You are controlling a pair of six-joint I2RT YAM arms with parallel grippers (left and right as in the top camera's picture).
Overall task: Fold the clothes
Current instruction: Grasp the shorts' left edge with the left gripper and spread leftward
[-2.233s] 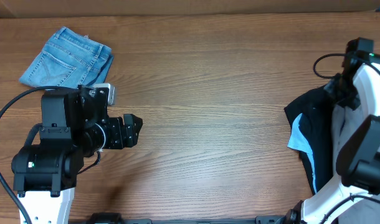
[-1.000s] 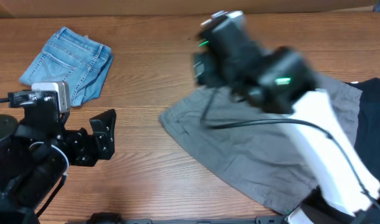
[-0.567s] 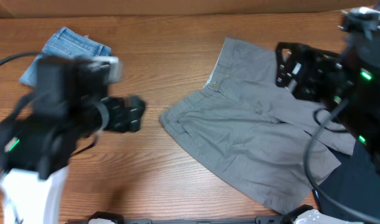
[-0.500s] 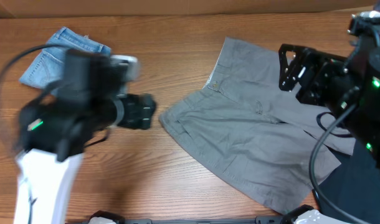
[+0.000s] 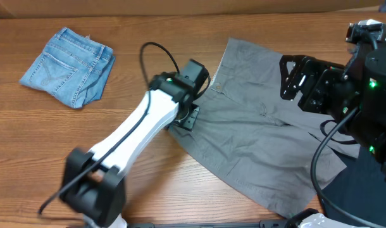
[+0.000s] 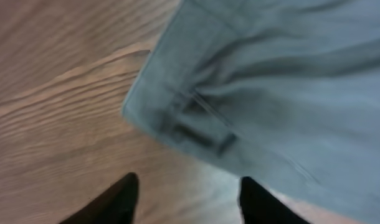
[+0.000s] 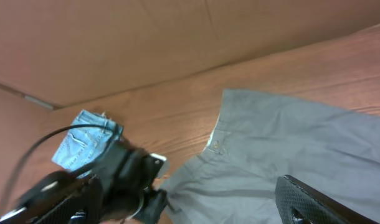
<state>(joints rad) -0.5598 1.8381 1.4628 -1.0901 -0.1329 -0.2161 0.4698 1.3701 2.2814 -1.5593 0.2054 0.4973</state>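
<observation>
Going for the left corner of the grey shorts (image 5: pixel 256 145) — spread out and rumpled across the middle and right of the overhead frame.

Fingers of the left gripper (image 6: pixel 189 182) apart, only bare table (image 6: pixel 53 124) between them, just short of the cloth's corner; right gripper (image 5: pixel 293 77) wide too, holding nothing, over the upper right part of the cloth. Best to drop low, slip one finger under the hem and one on top — then pinch just the corner, not a fat bunch. Folded blue denim pair (image 5: pixel 69 66), upper left.
</observation>
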